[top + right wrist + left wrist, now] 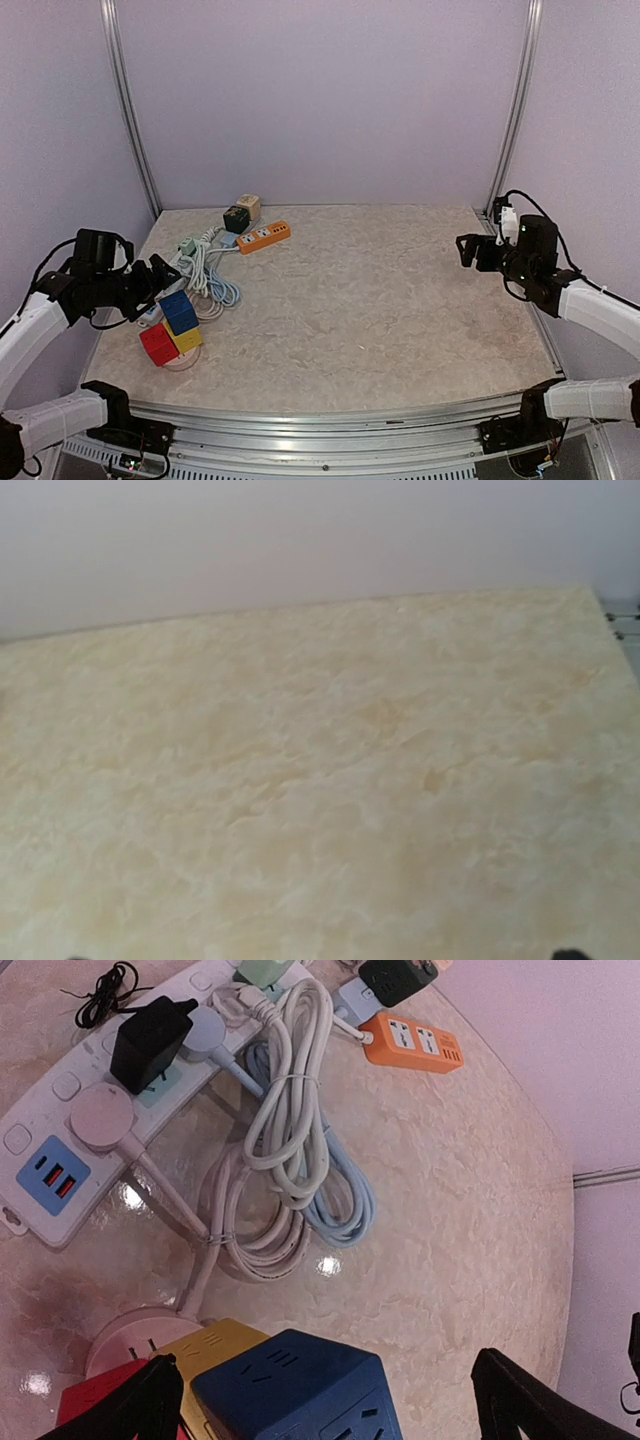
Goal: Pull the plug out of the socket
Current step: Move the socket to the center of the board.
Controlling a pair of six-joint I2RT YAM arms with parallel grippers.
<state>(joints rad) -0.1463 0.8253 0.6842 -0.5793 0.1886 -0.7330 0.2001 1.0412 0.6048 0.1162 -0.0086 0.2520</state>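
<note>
A white power strip (60,1150) lies at the table's left. It holds a black adapter plug (150,1040), a round pale pink plug (100,1117) and a round white plug (205,1032). In the top view my left arm hides part of the strip. My left gripper (152,276) is open and empty. It hovers above the blue cube socket (300,1385), short of the strip, and its black fingertips (140,1410) are spread wide. My right gripper (468,250) is open and empty, raised over bare table at the far right, far from the strip.
Coiled white and pale blue cables (290,1160) lie beside the strip. Blue, yellow and red cube sockets (172,328) stand on a pink base near the front left. An orange strip (264,236), a black cube (236,218) and a beige cube (249,206) sit at the back left.
</note>
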